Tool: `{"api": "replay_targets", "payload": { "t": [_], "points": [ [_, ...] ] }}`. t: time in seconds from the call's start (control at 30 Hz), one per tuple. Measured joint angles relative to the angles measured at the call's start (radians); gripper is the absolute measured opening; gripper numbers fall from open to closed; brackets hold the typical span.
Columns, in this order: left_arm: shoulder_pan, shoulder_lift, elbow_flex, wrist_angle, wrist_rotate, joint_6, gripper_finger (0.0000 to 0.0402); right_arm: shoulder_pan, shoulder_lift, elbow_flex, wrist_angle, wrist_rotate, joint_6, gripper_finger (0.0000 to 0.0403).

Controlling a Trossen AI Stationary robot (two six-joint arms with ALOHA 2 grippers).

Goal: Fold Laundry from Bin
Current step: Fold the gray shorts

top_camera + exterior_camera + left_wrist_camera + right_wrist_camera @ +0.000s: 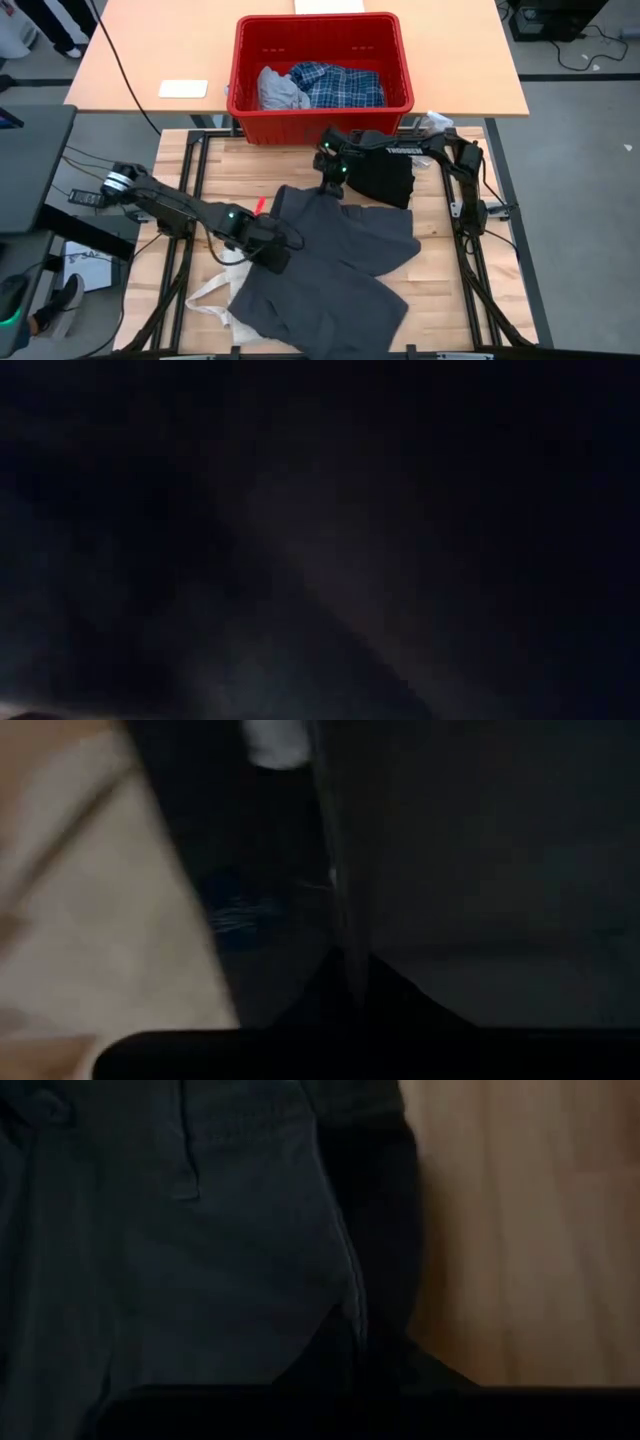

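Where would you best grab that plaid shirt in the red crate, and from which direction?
Probably from straight above, pinching a raised fold near the middle of the plaid shirt. It lies crumpled in the red crate, whose tall walls block any sideways approach, and a light grey piece crowds one side.

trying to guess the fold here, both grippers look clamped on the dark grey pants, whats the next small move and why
Probably lift and draw the two grips apart. The left gripper is shut on the dark grey pair of pants at its left edge, the right gripper is shut on its far edge near the bin. The cloth lies rumpled on the table, partly over a cream tote bag, so it needs flattening before folding.
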Motion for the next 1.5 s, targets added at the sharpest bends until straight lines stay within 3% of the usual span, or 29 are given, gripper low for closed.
{"api": "replay_targets", "payload": {
  "t": [0.17, 0.27, 0.4, 0.5, 0.6, 0.73, 0.83, 0.93, 1.07, 1.17, 1.3, 1.4, 1.5],
  "points": [
    [0.02, -0.003, -0.048, -0.048, -0.001, 0.029, 0.0002, -0.017, 0.004, 0.0, 0.094, 0.001, -0.004, 0.0016],
    [0.034, 0.004, -0.091, -0.024, 0.021, 0.035, 0.0012, -0.016, 0.001, 0.0, 0.112, 0.01, 0.026, 0.0067],
    [0.046, -0.014, -0.096, -0.054, 0.026, 0.068, 0.0055, -0.028, -0.044, 0.0, 0.026, 0.028, 0.082, 0.0148],
    [0.047, -0.051, -0.095, -0.109, 0.024, 0.091, 0.0093, -0.033, -0.112, 0.0, -0.112, 0.185, 0.154, 0.0191],
    [0.049, -0.106, -0.095, -0.177, 0.023, 0.09, 0.0123, -0.025, -0.191, 0.0, -0.287, 0.326, 0.177, 0.0202],
    [0.076, -0.198, -0.095, -0.139, -0.091, 0.113, 0.0142, 0.018, -0.295, -0.075, -0.402, 0.38, 0.239, 0.0182],
    [0.131, -0.219, -0.092, -0.032, -0.188, 0.241, 0.0141, 0.056, -0.399, -0.24, -0.319, 0.371, 0.353, 0.0145],
    [0.219, -0.195, -0.109, 0.065, -0.194, 0.407, 0.0133, 0.092, -0.509, -0.455, -0.172, 0.361, 0.514, 0.0106],
    [0.354, -0.132, -0.134, 0.196, -0.186, 0.594, 0.0123, 0.151, -0.628, -0.693, 0.014, 0.376, 0.726, 0.0065],
    [0.451, -0.079, -0.132, 0.296, -0.175, 0.755, 0.0121, 0.207, -0.682, -0.81, 0.078, 0.47, 0.872, 0.0042],
    [0.528, 0.024, -0.132, 0.389, -0.074, 0.948, 0.0121, 0.273, -0.708, -0.895, 0.12, 0.585, 1.002, 0.0015],
    [0.547, 0.108, -0.132, 0.396, 0.01, 1.008, 0.0121, 0.298, -0.7, -0.927, 0.12, 0.633, 1.058, 0.0006],
    [0.559, 0.176, -0.134, 0.361, 0.019, 1.048, 0.0121, 0.31, -0.686, -0.945, 0.104, 0.676, 1.119, 0.001]
  ]
}}
